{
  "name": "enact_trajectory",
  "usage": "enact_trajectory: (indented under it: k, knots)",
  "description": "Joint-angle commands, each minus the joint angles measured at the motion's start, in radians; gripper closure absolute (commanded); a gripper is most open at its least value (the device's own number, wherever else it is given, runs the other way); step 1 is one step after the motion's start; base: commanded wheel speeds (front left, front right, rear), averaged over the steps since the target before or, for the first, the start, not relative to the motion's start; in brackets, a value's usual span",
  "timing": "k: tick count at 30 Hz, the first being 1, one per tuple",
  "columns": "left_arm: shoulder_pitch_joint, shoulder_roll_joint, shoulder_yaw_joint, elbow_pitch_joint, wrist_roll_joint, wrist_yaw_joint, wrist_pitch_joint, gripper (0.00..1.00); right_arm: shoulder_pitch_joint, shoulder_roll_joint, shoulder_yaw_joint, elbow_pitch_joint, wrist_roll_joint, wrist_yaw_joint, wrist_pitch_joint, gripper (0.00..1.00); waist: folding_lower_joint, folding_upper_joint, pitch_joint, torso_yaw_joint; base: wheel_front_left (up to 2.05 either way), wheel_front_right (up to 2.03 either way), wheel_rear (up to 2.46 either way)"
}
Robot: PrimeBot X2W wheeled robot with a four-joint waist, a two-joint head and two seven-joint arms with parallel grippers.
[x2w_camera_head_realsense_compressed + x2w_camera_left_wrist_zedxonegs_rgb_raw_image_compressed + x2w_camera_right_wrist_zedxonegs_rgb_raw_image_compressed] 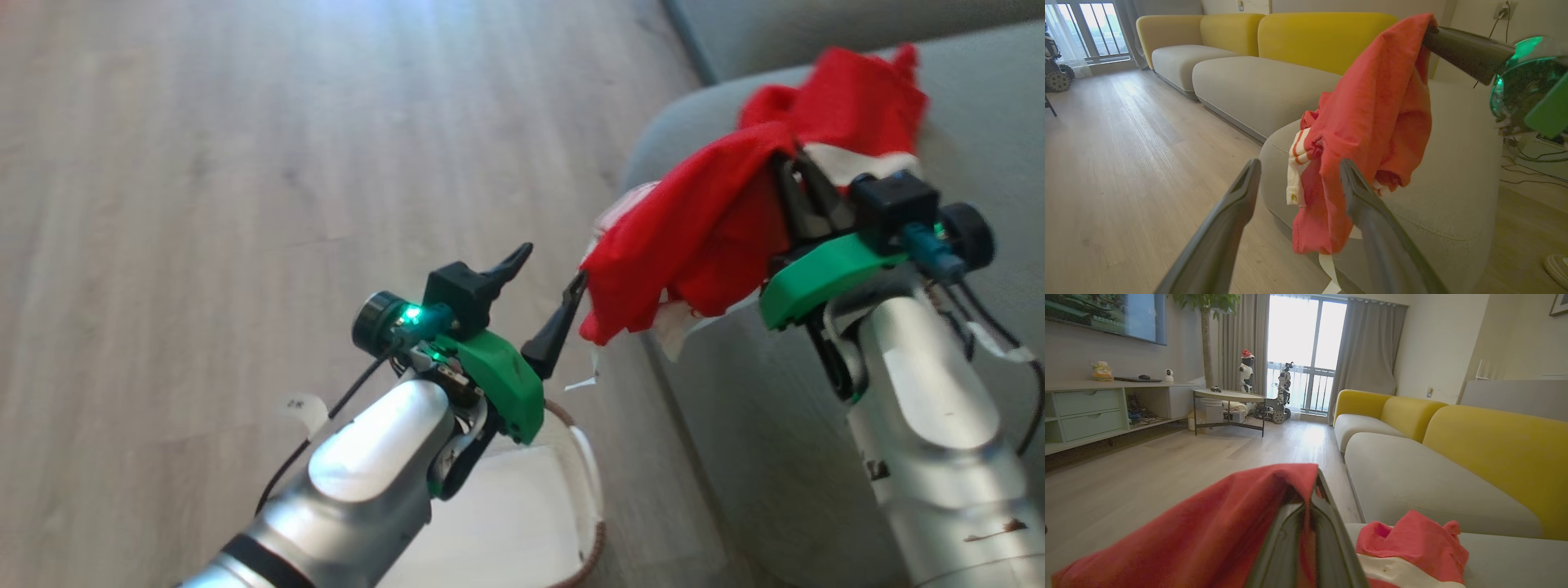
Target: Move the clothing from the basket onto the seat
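Right pincer (pixel 800 167) pinching one red garment (pixel 694 237), held high, likely to clear seat (pixel 988 106) edge; other garment (pixel 1412 539) already lies on seat. Left pincer (pixel 551 265) spread, empty, over basket (pixel 589 482).

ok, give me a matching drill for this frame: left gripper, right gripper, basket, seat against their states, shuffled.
1 left gripper
2 right gripper
3 basket
4 seat

A stands on the floor
B shut on the clothing
C open, holding nothing
D grey, with a second red garment lying on it

Pairs: 1-C, 2-B, 3-A, 4-D
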Motion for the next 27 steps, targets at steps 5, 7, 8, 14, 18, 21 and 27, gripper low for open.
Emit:
enact_trajectory:
  k: [5,7,8,14,18,21,27]
  knots:
    - [-0.021,-0.003,0.049,-0.059,0.042,-0.001,-0.013,0.00,-0.065,-0.009,-0.004,-0.078,-0.002,0.000,-0.006,1.00,0.0000,0.0000,0.050,-0.148,0.00,0.00,0.00]
    - [-0.019,-0.006,0.055,-0.064,0.055,-0.004,-0.014,0.00,-0.065,-0.012,0.000,-0.088,0.002,0.000,-0.006,1.00,0.0000,0.0000,0.063,-0.182,0.00,0.00,0.00]
    - [-0.020,-0.008,0.057,-0.065,0.061,-0.006,-0.014,0.00,-0.064,-0.013,0.000,-0.093,0.004,0.000,-0.006,1.00,0.0000,0.0000,0.068,-0.194,0.00,0.00,0.00]
    - [-0.021,-0.017,0.071,-0.066,0.091,-0.017,-0.014,0.00,-0.058,-0.016,0.006,-0.104,0.015,0.000,-0.006,1.00,0.0000,0.0000,0.095,-0.245,0.00,0.00,0.00]
    - [-0.020,-0.022,0.080,-0.073,0.112,-0.021,-0.014,0.00,-0.068,-0.014,-0.009,-0.088,0.026,0.000,-0.006,1.00,0.0000,0.0000,0.109,-0.246,0.00,0.00,0.00]
    - [-0.017,-0.024,0.082,-0.083,0.121,-0.023,-0.014,0.00,-0.086,-0.016,-0.009,-0.069,0.027,0.000,-0.006,1.00,0.0000,0.0000,0.120,-0.236,0.00,0.00,0.00]
    - [-0.016,-0.029,0.087,-0.112,0.151,-0.013,-0.014,0.00,-0.203,-0.044,-0.019,-0.004,0.028,0.000,-0.006,1.00,0.0000,0.0000,0.172,-0.170,0.00,0.00,0.00]
